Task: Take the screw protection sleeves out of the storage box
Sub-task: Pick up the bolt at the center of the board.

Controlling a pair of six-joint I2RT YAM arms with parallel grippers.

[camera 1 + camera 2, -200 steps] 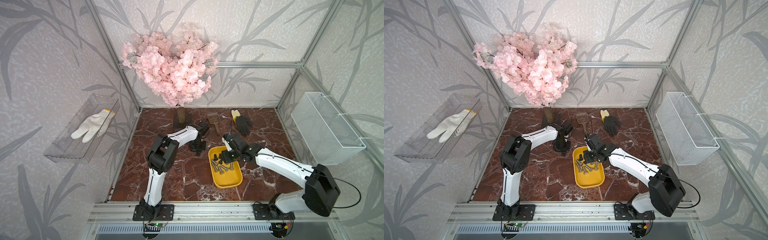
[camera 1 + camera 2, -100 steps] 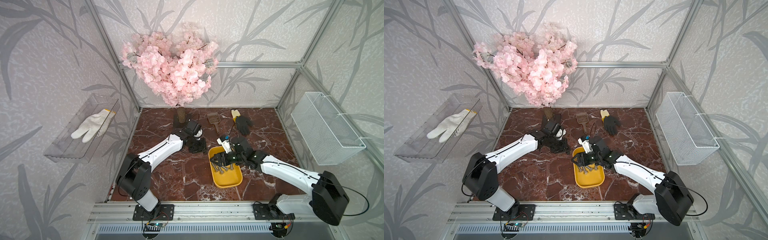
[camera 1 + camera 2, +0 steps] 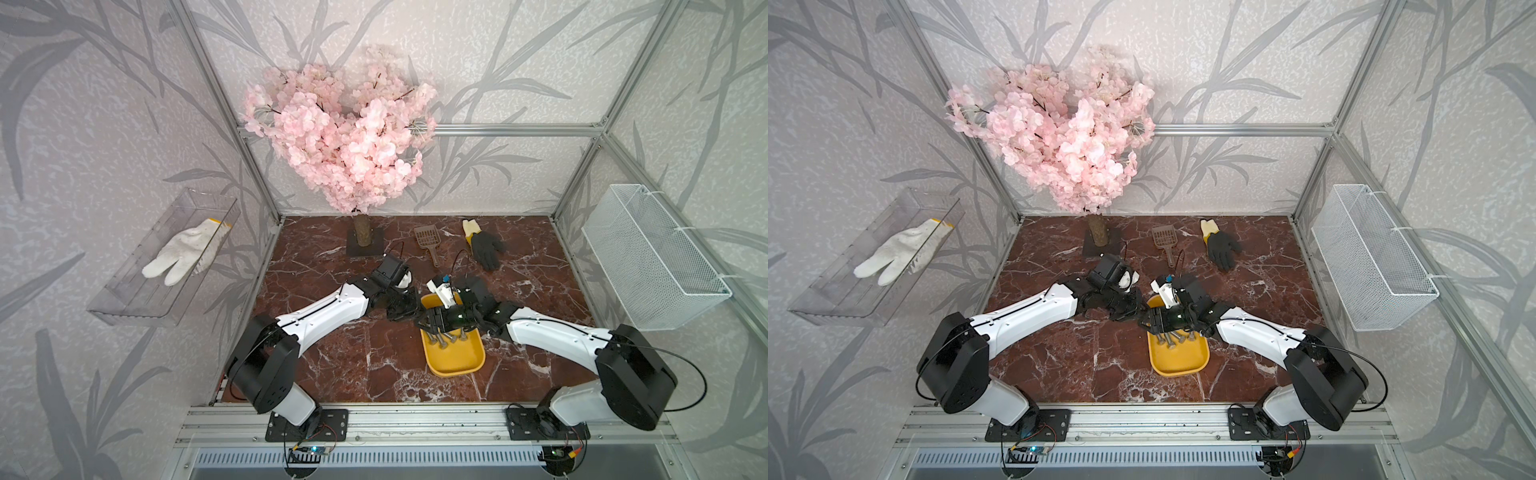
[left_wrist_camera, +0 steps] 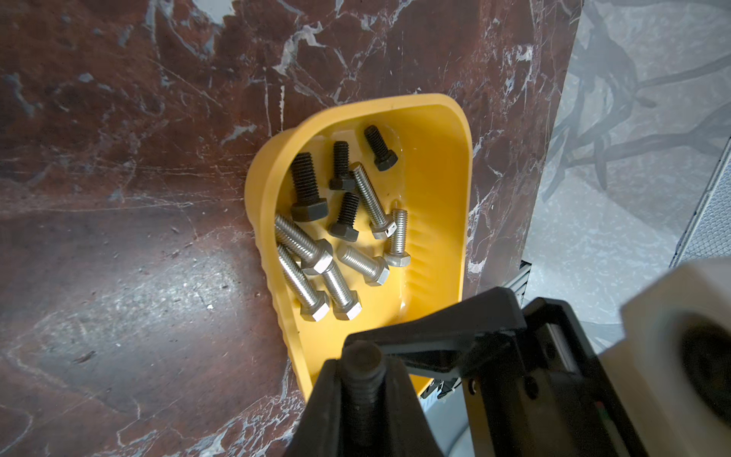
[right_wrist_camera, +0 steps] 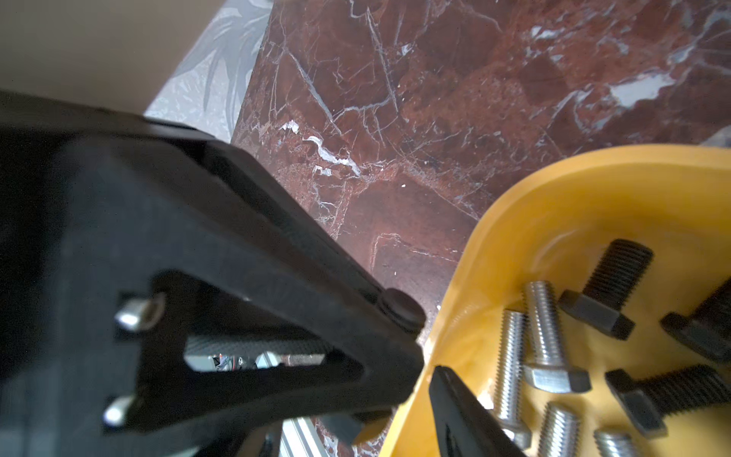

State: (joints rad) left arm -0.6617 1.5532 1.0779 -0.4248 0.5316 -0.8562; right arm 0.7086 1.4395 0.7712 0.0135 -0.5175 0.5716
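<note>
The yellow storage box (image 3: 453,357) (image 3: 1179,357) lies on the marble floor near the middle. In the left wrist view several black screw protection sleeves (image 4: 308,190) lie in the storage box (image 4: 466,158) beside silver bolts (image 4: 300,289). My left gripper (image 4: 362,368) is shut on one black sleeve (image 4: 362,358), just off the box's far left corner (image 3: 409,309). My right gripper (image 5: 395,411) (image 3: 432,322) stands open in the air above the box's edge (image 5: 514,221), its fingers at the held sleeve. The held sleeve's end (image 5: 399,310) shows close by.
A pink blossom tree (image 3: 345,137) stands at the back on a dark base. A brown scoop (image 3: 428,241) and a black glove (image 3: 484,247) lie behind the box. A clear bin (image 3: 166,266) with a white glove hangs on the left wall, a white wire basket (image 3: 648,257) on the right.
My left arm has risen and carried its gripper, still shut on the sleeve, right up to the box's corner. The right gripper has opened wider and shifted slightly over the box's far end.
</note>
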